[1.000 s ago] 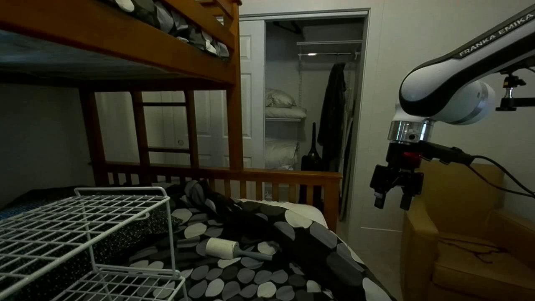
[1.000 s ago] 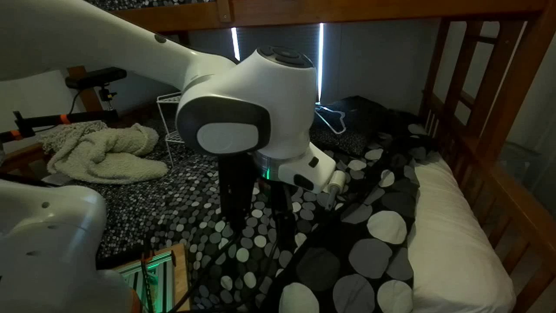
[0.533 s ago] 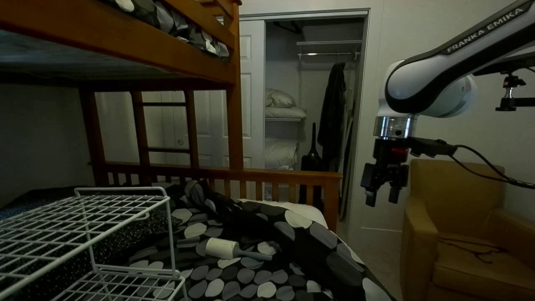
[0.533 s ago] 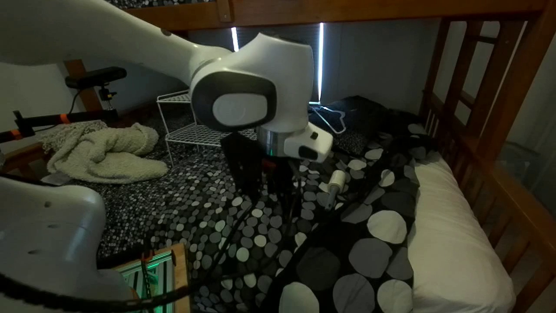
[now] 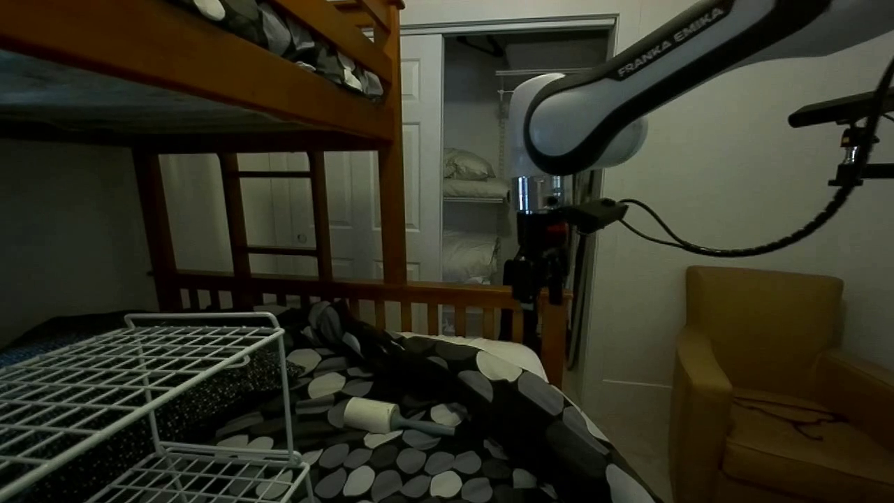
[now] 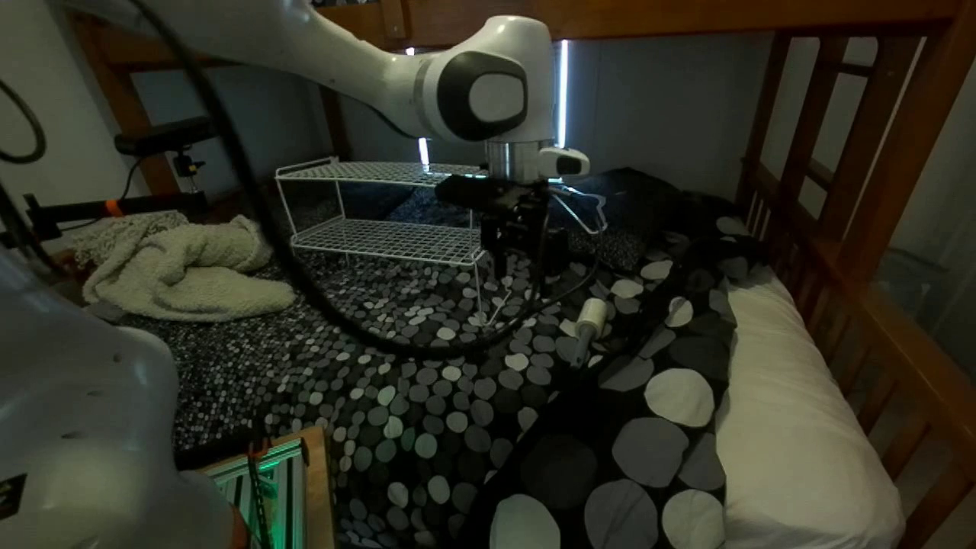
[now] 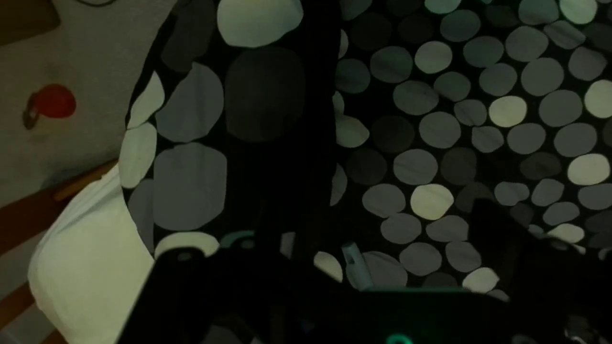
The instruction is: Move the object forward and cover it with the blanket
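free air between tool (image 6: 526, 263) and roller (image 6: 589, 328); wire rack (image 6: 385, 255) stands nearby; sagging cable (image 6: 427, 351), clearance beneath unclear

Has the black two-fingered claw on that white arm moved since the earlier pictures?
Yes: in an exterior view, the claw has shifted left across the picture, away from the mustard-yellow upholstered armchair.
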`<state>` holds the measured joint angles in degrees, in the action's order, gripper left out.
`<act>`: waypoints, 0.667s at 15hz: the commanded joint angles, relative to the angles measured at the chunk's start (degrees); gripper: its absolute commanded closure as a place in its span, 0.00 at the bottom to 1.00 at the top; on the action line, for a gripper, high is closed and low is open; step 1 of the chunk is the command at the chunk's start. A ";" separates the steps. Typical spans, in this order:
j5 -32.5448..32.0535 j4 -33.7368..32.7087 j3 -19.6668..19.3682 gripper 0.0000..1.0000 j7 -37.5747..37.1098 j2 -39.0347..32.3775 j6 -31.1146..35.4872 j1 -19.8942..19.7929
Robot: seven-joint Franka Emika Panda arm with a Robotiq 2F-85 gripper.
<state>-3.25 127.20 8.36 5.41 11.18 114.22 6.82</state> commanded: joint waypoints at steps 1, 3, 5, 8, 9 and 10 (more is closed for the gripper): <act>-0.29 -1.61 -0.16 0.00 0.01 -2.01 -0.12 0.50; -0.28 -1.96 -0.21 0.00 0.01 -2.70 -0.10 0.48; -0.28 -1.84 -0.32 0.00 0.01 -1.85 -0.10 0.42; -0.28 -1.69 -0.31 0.00 0.01 -1.36 -0.10 0.43; -0.28 -1.64 -0.33 0.00 0.01 -1.36 -0.10 0.42; -0.28 -1.56 -0.32 0.00 0.01 -1.34 -0.10 0.43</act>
<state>-3.47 125.77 8.37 5.49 9.87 114.28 6.88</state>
